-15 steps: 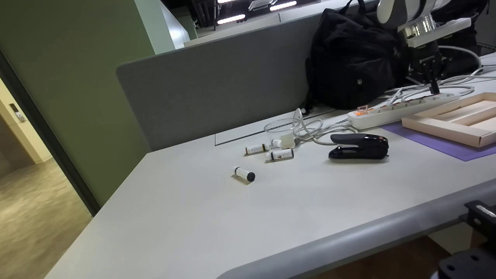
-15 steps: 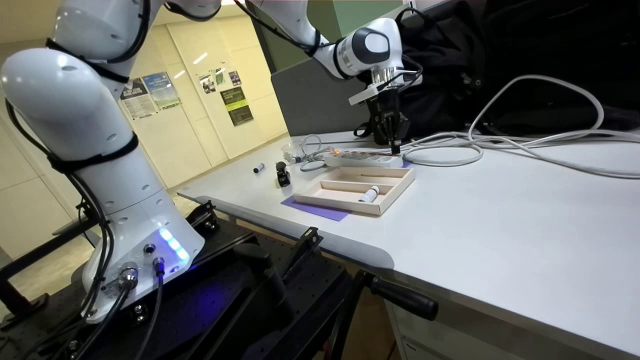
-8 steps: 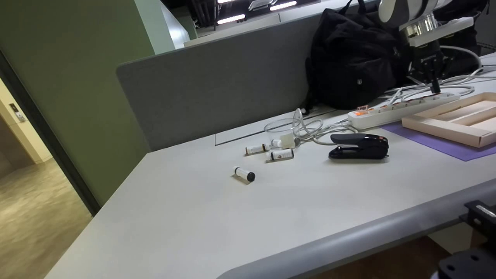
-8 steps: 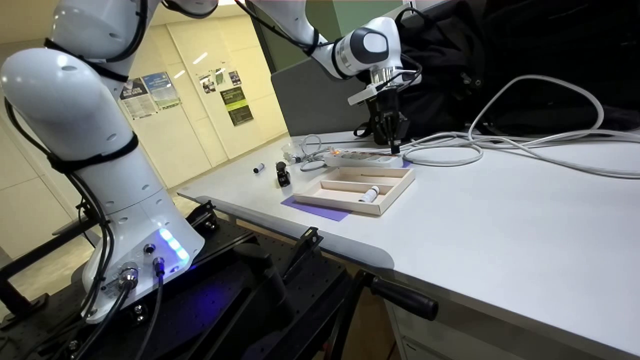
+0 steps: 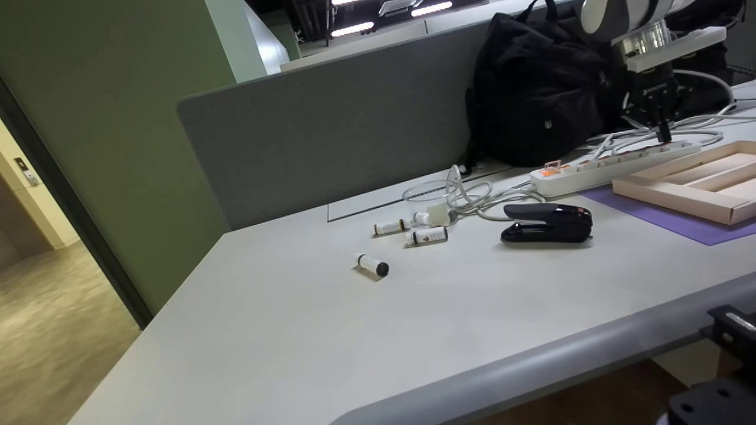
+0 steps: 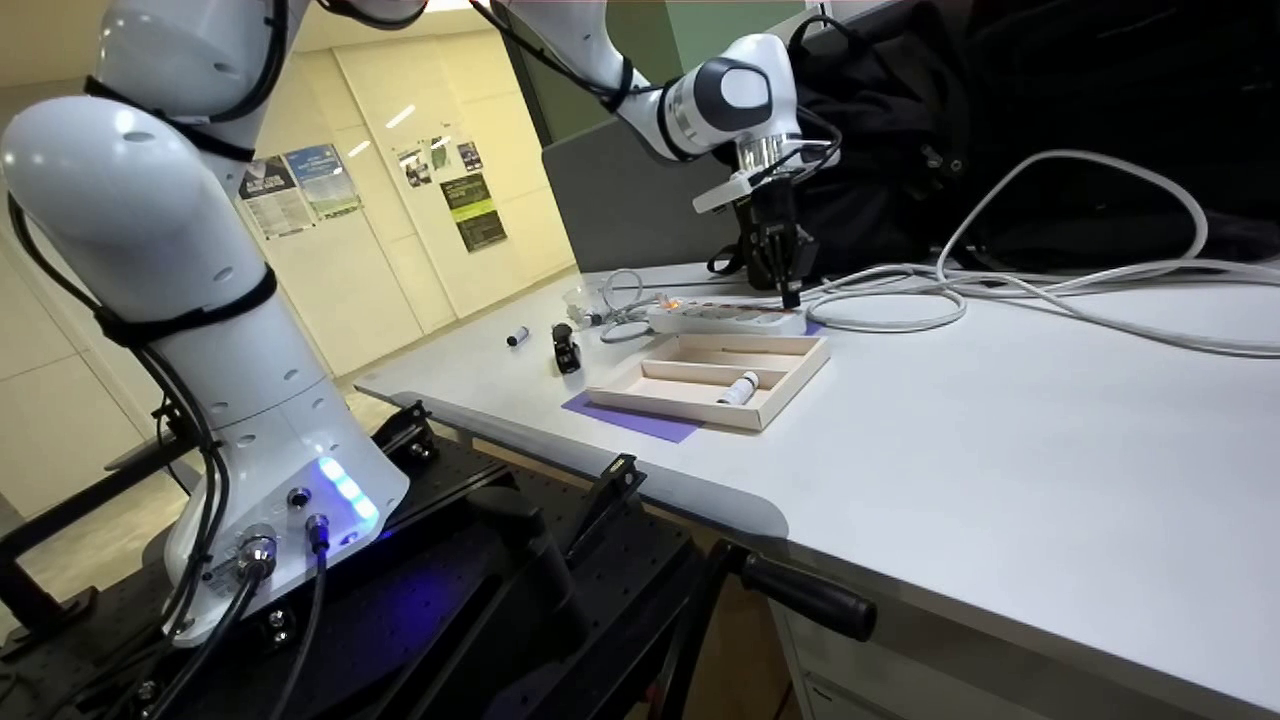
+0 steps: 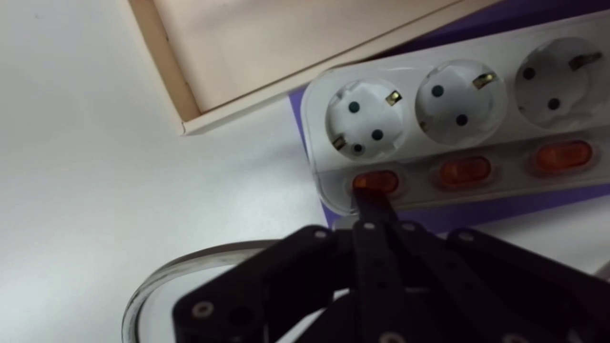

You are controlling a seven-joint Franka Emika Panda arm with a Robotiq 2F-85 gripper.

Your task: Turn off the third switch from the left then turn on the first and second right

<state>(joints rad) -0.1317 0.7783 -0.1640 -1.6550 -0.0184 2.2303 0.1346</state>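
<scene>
A white power strip with a row of orange rocker switches stands on the table; it shows in both exterior views (image 5: 596,177) (image 6: 690,320) and in the wrist view (image 7: 407,71). My gripper (image 5: 665,139) (image 6: 791,299) (image 7: 375,194) is shut and points down at one end of the strip. In the wrist view its fingertips cover the lower edge of the end switch (image 7: 381,179); they appear to touch it. Two more switches, the second (image 7: 464,171) and the third (image 7: 564,156), are uncovered there. A switch at the opposite end (image 5: 551,171) glows orange. The end switch's tilt is unclear.
A wooden tray (image 5: 679,195) (image 6: 675,403) lies on a purple sheet (image 5: 655,218) beside the strip. A black stapler (image 5: 549,224), small bottles (image 5: 427,235) and white cables (image 6: 890,315) lie nearby. A black backpack (image 5: 531,94) stands behind.
The wrist has shifted slightly, to the right in one exterior picture and to the left in another, while the fingertips stay almost in place at the strip's end. The strip has not visibly moved.
</scene>
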